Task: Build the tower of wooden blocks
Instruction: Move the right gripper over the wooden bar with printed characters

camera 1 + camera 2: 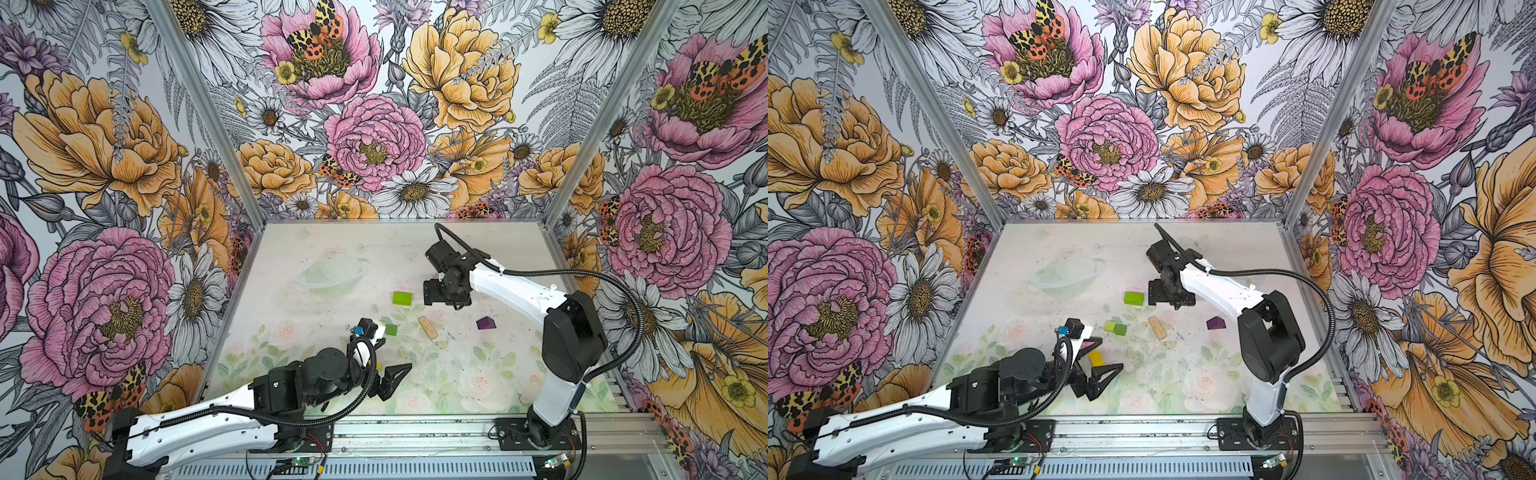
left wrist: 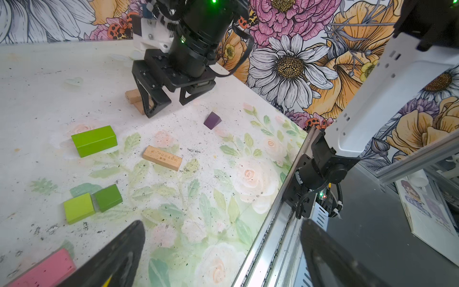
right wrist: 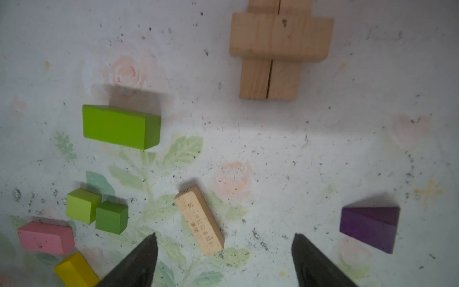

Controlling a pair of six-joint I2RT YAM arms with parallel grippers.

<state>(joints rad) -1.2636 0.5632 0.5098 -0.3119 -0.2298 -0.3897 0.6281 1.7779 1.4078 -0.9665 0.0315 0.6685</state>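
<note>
Left tool, apparently above yellow oblong

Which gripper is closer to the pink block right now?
Left. The left gripper, open, has the pink block just outside one finger. The right gripper is far across the table, open in front of the stacked tan blocks.

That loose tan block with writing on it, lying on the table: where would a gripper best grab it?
Across its two long sides, at mid-length, coming straight down. The tan block lies flat and slanted, with bare table along both long sides, so jaws turned to match its slant should fit.
</note>
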